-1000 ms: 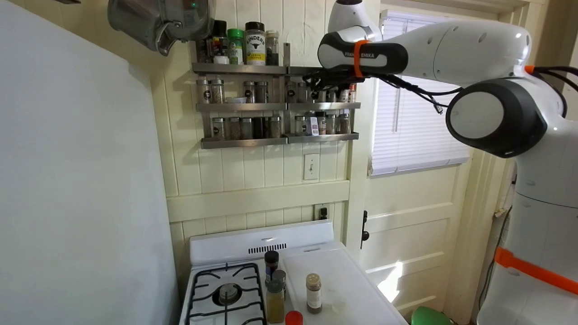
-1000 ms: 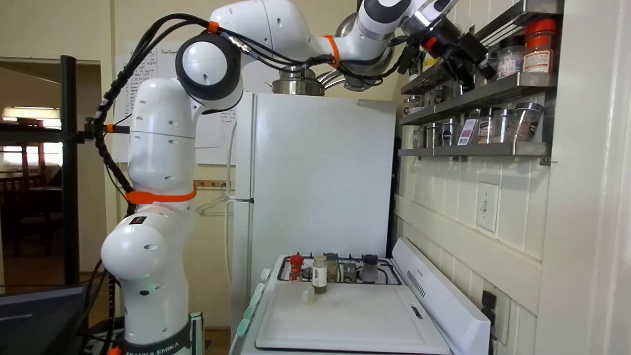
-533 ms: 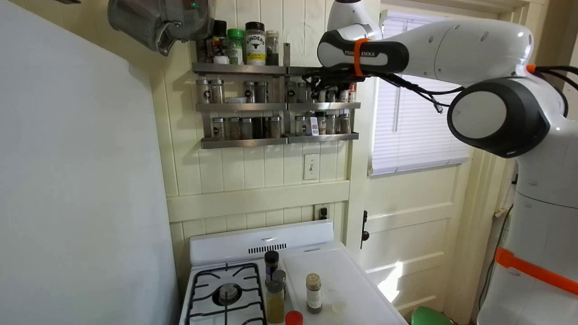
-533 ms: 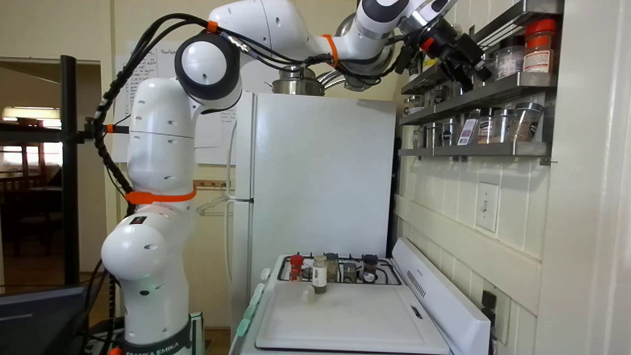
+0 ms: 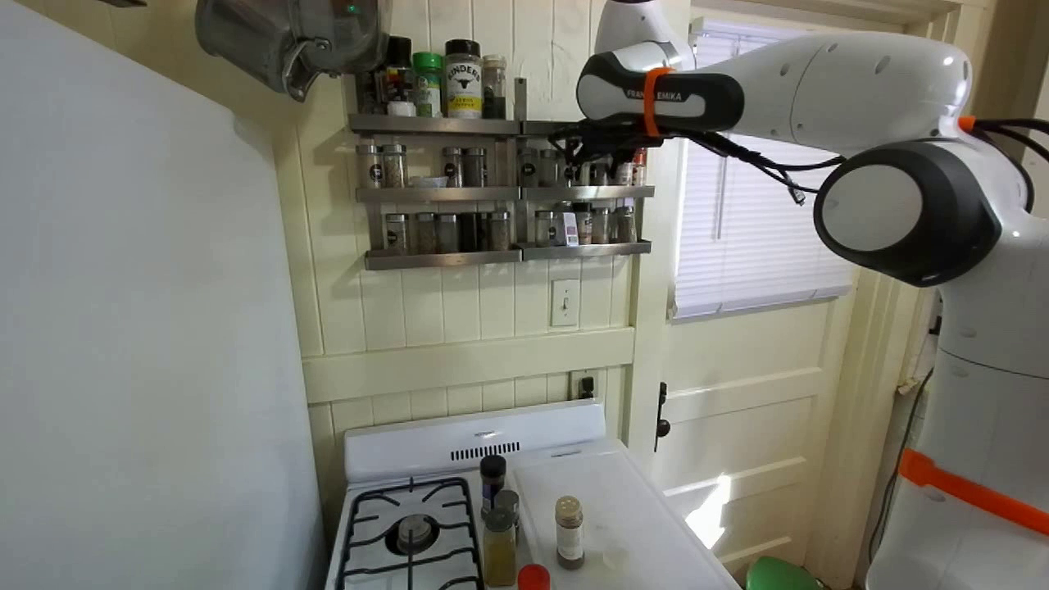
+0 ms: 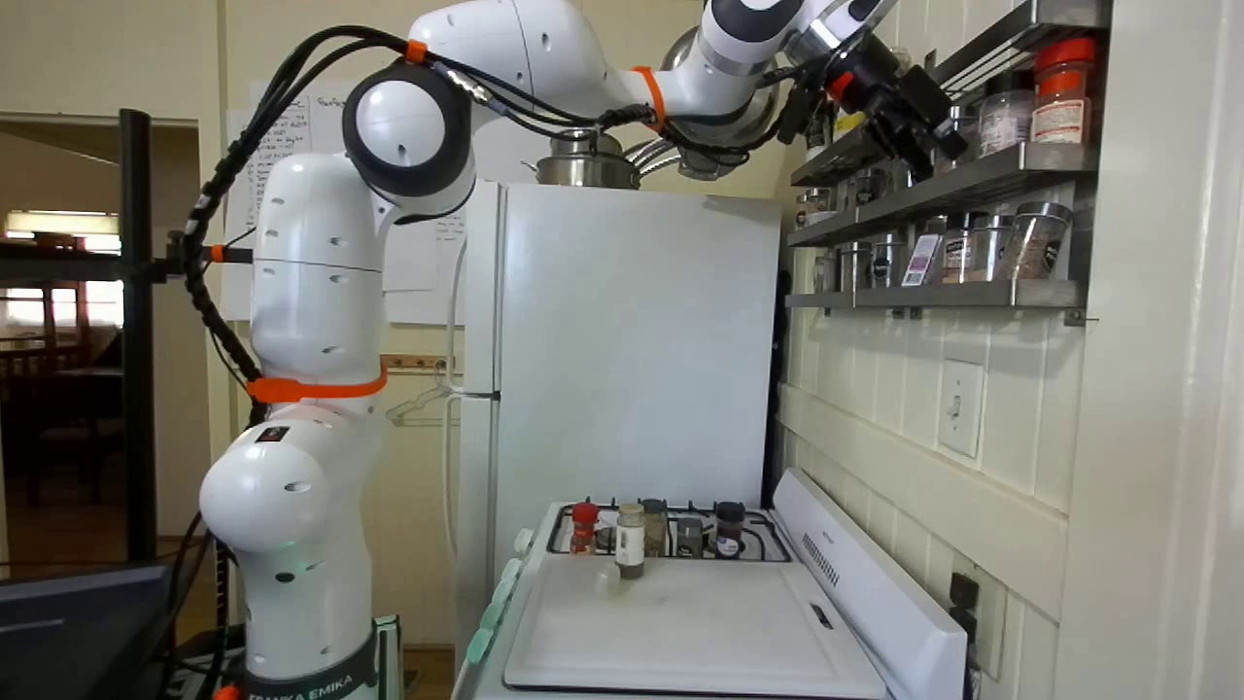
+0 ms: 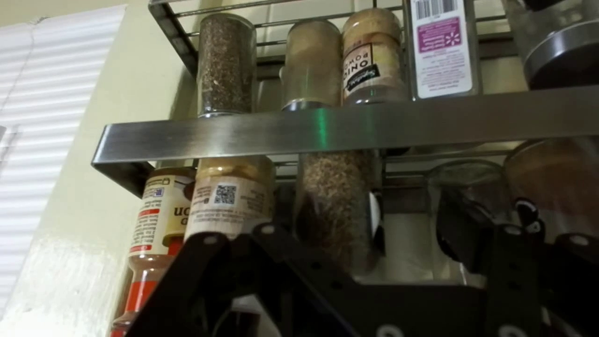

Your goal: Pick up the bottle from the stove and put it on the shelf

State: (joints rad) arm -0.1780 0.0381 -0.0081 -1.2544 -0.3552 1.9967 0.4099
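Back edged the gripper point(image 6: 939, 156), a touch farther left of the shelf point(image 6: 952, 185) than moments earlier, and the arm point(image 6: 316, 292) drew away with it. From the left, then, in an exterior view: that arm rose and reached right, high over the stove point(image 6: 700, 637), where five bottles stood upright. Red-capped bottle point(image 6: 583, 530) leftmost, white-labelled bottle point(image 6: 630, 544) next and nearer, yellowish bottle point(image 6: 655, 533) just beyond, then the grey-capped bottle point(image 6: 689, 538), then the dark-capped bottle point(image 6: 729, 530) on the right flank! Which bottle the task meant was not certain; the herb-filled jar point(image 7: 334, 201), standing on the shelf's middle tier point(image 6: 1064, 156) right before the gripper, looked likeliest, probably already delivered. And the jaws? Apart, with nothing clearly clamped between them. On to the right, where trouble lurked: a clear jar point(image 7: 472, 175) waited just to the far side of the herb-filled jar, and the red-topped jar point(image 6: 1063, 92) held the near right end, more glass packed between. Spacing that tight meant a careless sideways swing on the way out could have hooked a neighbour and tipped it over the low steel rail point(image 7: 262, 135), down toward the stove. Lifting too early could have knocked the upper tier point(image 6: 1069, 14) instead. Whether the herb-filled jar sat square was anyone's guess; the rail hid its base.
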